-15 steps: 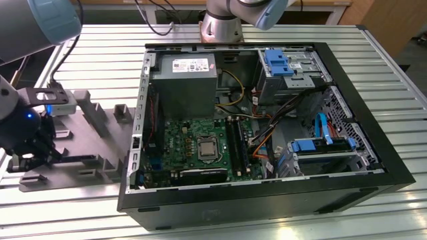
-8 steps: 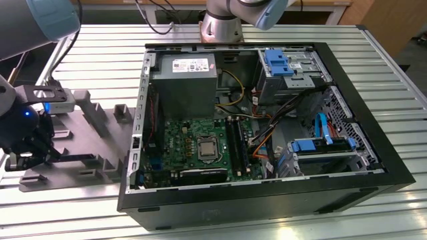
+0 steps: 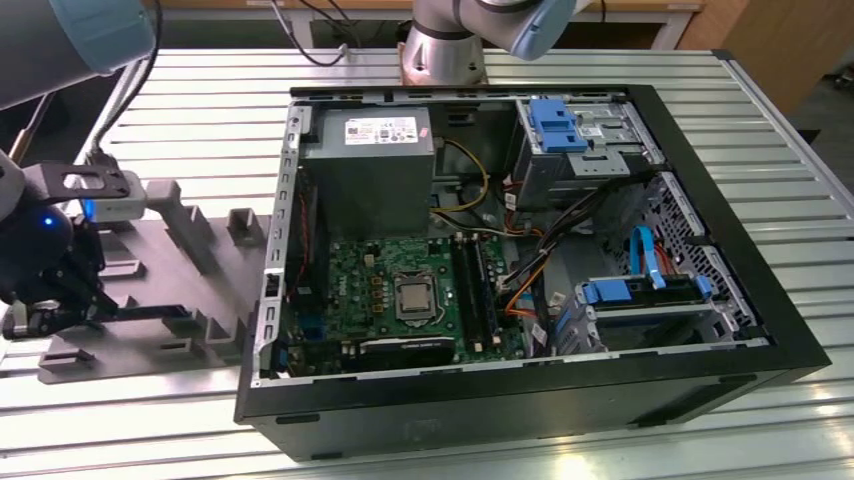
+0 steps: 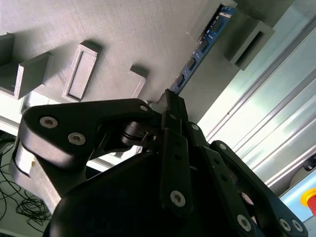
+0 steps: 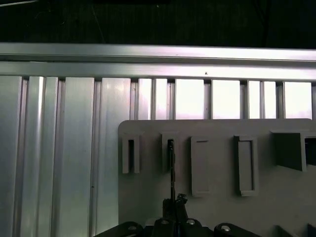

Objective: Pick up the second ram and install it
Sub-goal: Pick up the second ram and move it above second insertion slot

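The second ram [image 4: 202, 47] is a thin dark stick with blue patches, seen edge-on as it runs out from my fingertips across the grey tray [image 4: 123, 29]. In the first wrist view the second ram [image 5: 172, 170] is a thin dark line whose far end sits at a raised slot block of the tray [image 5: 148, 197]. My gripper [image 4: 168, 101] [image 5: 174, 200] is shut on the ram's near end. In the exterior view the gripper [image 3: 40, 312] hangs low over the tray [image 3: 174, 260] at the exterior view's left.
An open black computer case [image 3: 534, 250] lies to the exterior view's right of the tray, showing the green motherboard [image 3: 400, 290] with dark memory slots [image 3: 474, 290], a power supply [image 3: 367, 160] and loose cables. All of it rests on a ribbed aluminium table [image 3: 200, 110]. The tray carries several raised blocks.
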### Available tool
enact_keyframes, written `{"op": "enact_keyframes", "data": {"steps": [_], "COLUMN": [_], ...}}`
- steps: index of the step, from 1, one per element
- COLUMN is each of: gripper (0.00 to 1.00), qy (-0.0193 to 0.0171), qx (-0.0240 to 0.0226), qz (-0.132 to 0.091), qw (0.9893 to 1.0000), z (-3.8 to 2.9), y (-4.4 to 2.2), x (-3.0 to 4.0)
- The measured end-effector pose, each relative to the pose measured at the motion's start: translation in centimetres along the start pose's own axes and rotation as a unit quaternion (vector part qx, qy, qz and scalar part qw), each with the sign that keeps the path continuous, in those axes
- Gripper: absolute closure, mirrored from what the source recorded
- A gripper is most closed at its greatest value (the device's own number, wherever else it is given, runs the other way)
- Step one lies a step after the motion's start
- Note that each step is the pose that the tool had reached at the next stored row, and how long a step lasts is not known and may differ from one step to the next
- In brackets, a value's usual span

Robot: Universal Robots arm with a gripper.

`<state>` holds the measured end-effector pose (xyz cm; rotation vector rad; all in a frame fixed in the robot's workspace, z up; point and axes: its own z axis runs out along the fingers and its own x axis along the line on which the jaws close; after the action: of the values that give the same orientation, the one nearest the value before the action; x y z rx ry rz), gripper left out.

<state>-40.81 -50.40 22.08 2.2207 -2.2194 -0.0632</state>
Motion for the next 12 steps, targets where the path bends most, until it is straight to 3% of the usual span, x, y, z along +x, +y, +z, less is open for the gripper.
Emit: {"op": "enact_keyframes", "data": {"steps": [12], "gripper": [0.89], "qy": [-0.0001], "qx": [0.0001], "qz": [0.0], "qw": [1.0], "z": [-1.18], "y": [0.04], "x": [-0.03]}}
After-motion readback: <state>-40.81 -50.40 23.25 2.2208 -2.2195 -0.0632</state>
